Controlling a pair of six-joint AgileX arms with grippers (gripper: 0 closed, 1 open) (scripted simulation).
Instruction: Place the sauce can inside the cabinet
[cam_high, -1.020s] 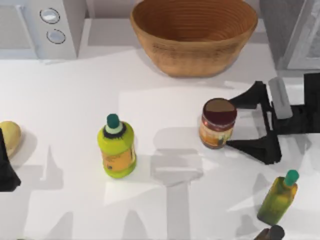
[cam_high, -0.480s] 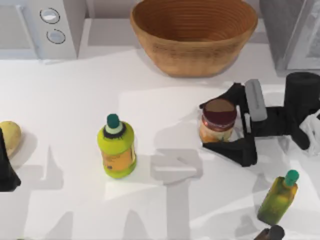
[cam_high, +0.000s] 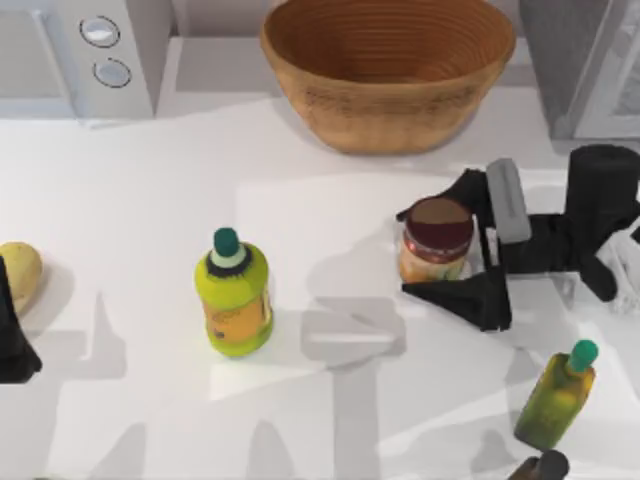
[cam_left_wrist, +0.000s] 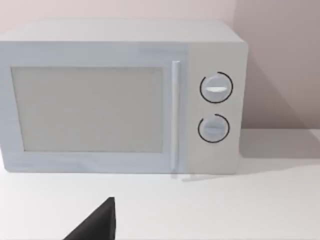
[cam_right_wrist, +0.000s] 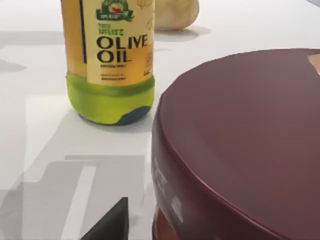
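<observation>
**Right pincer straddling the sauce can, squeeze comes next**

So the right pincer (cam_high: 445, 252) is sitting around the short cylindrical sauce can with the dark maroon flat lid and orange-yellow label (cam_high: 436, 247), right of centre on the white bench (cam_high: 150, 200), just in front of the big woven tan basket bowl (cam_high: 388, 70). Fingers are spread, one black finger (cam_high: 465, 298) on the near side and the other on the far side of the can. Looks like there's a gap on at least the near side, so I'd call it not pinched yet.

My take on doing this bit well: close evenly so both pads meet the label wall at mid-height, not up on the lid rim. It's a smooth round tin, so an off-centre squeeze would likely roll it or shove it sideways. Then lift straight up before swinging toward the grey speckled boxy cabinet with the pale framed door (cam_high: 590, 70) at the back right corner. Watch the slim olive-green bottle with a teal cap (cam_high: 556, 398) standing nearby at the front right.

In the right wrist view the lid (cam_right_wrist: 240, 150) looks matte and flat with a rounded edge. The lime-green plastic bottle with the olive oil label (cam_right_wrist: 110, 60) looks glossy.

Left arm (cam_high: 12, 335) is parked at the left edge, facing the white two-knob microwave (cam_left_wrist: 120, 95); can't tell its state.
</observation>
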